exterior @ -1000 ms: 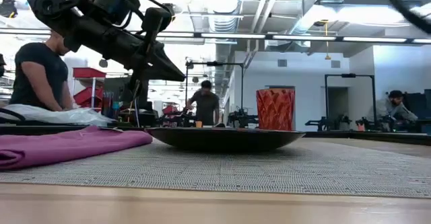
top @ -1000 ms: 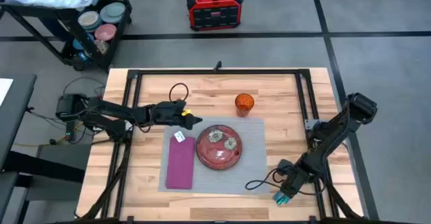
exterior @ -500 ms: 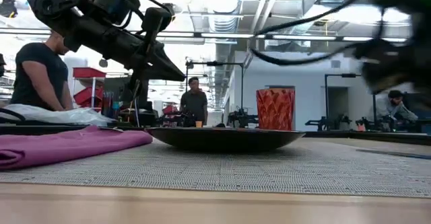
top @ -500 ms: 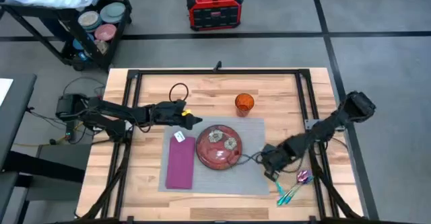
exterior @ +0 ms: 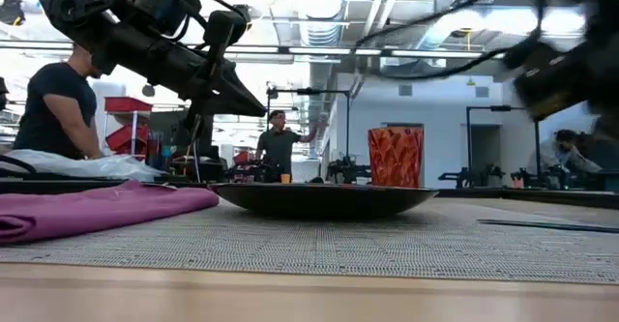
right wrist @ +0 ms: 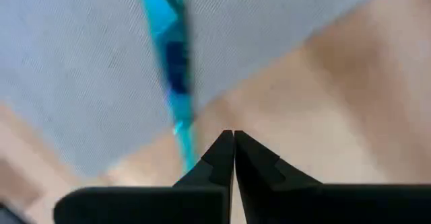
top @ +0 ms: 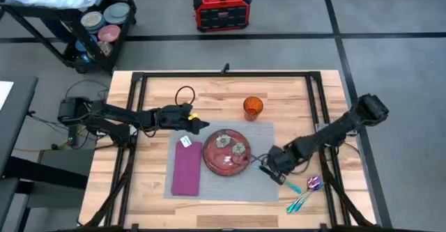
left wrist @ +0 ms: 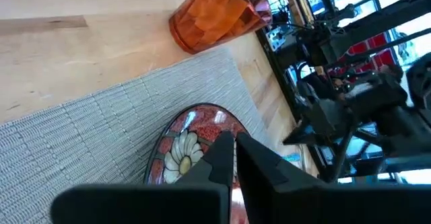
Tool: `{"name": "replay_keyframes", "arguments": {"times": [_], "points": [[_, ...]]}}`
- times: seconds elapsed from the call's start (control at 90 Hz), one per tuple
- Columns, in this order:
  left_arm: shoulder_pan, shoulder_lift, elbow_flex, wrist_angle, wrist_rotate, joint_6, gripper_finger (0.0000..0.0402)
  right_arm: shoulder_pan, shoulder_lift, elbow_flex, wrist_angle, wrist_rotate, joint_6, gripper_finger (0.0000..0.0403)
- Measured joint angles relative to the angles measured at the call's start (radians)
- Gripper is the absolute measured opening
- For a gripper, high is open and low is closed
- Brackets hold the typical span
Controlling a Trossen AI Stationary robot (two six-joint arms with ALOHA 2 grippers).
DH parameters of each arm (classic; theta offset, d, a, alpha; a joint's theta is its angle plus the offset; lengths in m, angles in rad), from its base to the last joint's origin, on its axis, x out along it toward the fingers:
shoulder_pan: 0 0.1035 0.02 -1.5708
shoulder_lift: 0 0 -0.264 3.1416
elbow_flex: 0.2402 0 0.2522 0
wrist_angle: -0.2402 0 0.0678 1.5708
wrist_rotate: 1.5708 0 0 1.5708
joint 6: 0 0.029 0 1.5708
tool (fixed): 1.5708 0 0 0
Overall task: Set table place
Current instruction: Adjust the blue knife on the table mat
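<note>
Swinging inward, right gripper hovers closed over woven grey place.

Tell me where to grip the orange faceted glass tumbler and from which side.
Grip the orange tumbler across its side walls near mid-height, coming in level from the right. It stands upright on the wooden table beyond the grey placemat, with nothing beside it there.

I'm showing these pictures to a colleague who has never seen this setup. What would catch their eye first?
Probably the red patterned plate in the middle of the grey placemat, with a purple napkin lying beside it and an orange cup on the table just beyond the mat. Next, the right gripper, shut empty above a teal utensil, sits at the mat's edge beside the plate, while the left gripper hovers shut over the mat's far corner.
</note>
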Motion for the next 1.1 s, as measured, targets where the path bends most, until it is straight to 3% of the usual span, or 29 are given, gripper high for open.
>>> {"name": "replay_keyframes", "arguments": {"times": [0.222, 0.367, 1.1], "points": [[-0.008, 0.0, 0.0, 0.0, 0.0, 0.001, 0.0, 0.239, -0.001, 0.021, 0.025, -0.002, 0.338, 0.0], [-0.008, 0.0, 0.0, 0.0, 0.0, 0.018, 0.0, 0.33, 0.001, 0.021, 0.024, 0.006, 0.477, 0.0], [-0.008, 0.0, 0.0, 0.0, -0.002, 0.001, 0.0, 0.343, 0.002, 0.021, -0.069, 0.013, 0.503, 0.0]]}}
